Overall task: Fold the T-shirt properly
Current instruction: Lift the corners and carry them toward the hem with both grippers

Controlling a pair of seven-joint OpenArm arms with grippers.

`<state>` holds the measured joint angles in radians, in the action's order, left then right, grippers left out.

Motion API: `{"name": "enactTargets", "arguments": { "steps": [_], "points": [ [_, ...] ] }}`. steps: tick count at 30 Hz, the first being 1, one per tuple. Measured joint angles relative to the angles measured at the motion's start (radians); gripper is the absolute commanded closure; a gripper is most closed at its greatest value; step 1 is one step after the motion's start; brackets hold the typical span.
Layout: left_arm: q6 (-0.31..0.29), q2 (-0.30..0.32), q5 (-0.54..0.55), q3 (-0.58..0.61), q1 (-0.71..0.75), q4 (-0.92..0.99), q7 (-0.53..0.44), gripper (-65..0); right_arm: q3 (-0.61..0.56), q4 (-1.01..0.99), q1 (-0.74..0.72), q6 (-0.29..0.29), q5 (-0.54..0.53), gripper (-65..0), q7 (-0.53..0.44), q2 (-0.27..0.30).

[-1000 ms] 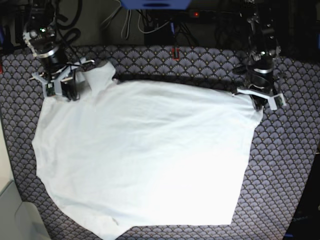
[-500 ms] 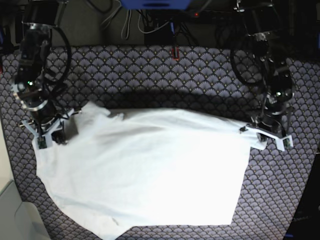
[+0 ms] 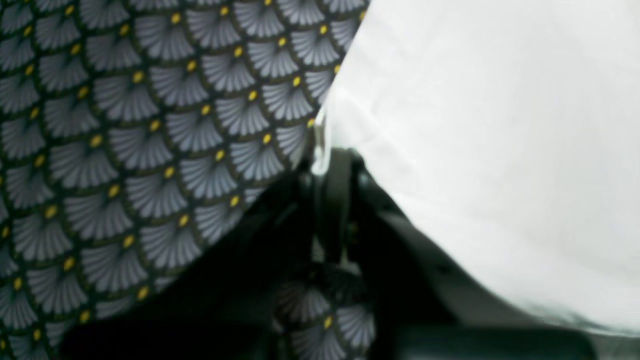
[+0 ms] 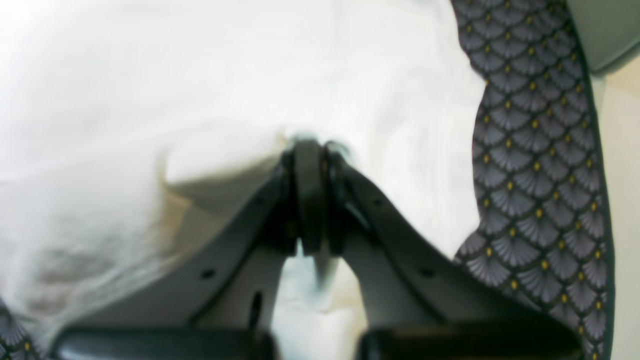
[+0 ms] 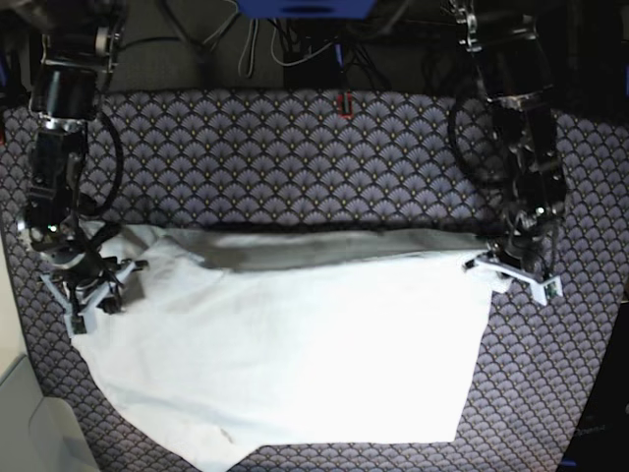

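Plain white, soft, light cotton T-shirt (image 5: 295, 344) sagging between the left gripper (image 5: 513, 275) and right gripper (image 5: 90, 295), both clamped on its upper corners, the sensible holds.

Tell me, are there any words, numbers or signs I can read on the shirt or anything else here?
None can be read.
T-shirt: plain white, no print or label showing.
Tablecloth: only a fan pattern with yellow dots, no writing.
Small red thing at the table's far edge: too small and blurred to read.
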<state>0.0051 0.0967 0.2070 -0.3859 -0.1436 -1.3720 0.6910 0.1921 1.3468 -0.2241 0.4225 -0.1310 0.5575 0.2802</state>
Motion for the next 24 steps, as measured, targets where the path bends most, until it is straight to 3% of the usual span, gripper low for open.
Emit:
{"name": "enactTargets", "arguments": {
  "steps": [8,24],
  "points": [
    [-0.001,0.019,0.004,0.005,-0.08,0.097,-0.006,-0.4,-0.05,-0.022,-0.011,0.0,-0.004,0.0,-0.06,0.013],
    [-0.004,0.038,0.002,0.039,-0.151,0.154,-0.004,-0.4,-0.05,-0.126,-0.084,0.0,-0.005,0.0,-0.063,0.029]
  ]
}}
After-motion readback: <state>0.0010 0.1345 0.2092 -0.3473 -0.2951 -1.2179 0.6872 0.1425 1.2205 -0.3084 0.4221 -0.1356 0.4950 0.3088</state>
